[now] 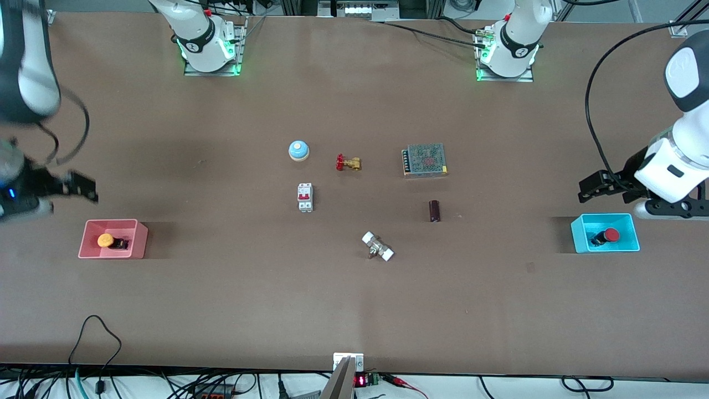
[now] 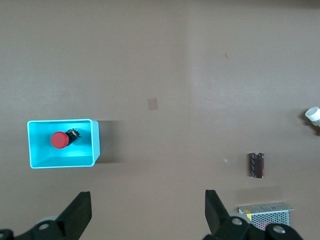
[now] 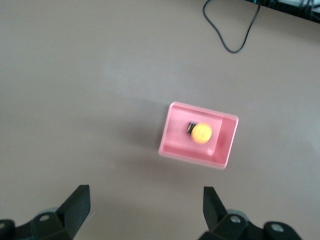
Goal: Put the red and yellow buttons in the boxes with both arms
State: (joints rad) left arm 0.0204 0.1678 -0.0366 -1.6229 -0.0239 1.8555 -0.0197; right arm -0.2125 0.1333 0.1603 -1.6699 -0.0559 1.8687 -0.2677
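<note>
The yellow button [image 1: 105, 240] lies in the pink box [image 1: 111, 254] at the right arm's end of the table. The red button [image 1: 611, 235] lies in the cyan box [image 1: 606, 247] at the left arm's end. My right gripper [image 1: 86, 187] is open and empty, up over bare table beside the pink box. My left gripper [image 1: 588, 187] is open and empty, up over bare table beside the cyan box. The left wrist view shows its gripper [image 2: 148, 212], the cyan box [image 2: 62, 161] and the red button [image 2: 59, 140]. The right wrist view shows its gripper [image 3: 145, 207], the pink box [image 3: 187, 156] and the yellow button [image 3: 201, 133].
In the middle of the table stand a blue-and-white bell [image 1: 298, 150], a brass valve with a red handle [image 1: 348, 163], a metal power supply [image 1: 425, 159], a white circuit breaker [image 1: 305, 197], a dark cylinder [image 1: 435, 211] and a white-ended fitting [image 1: 378, 246].
</note>
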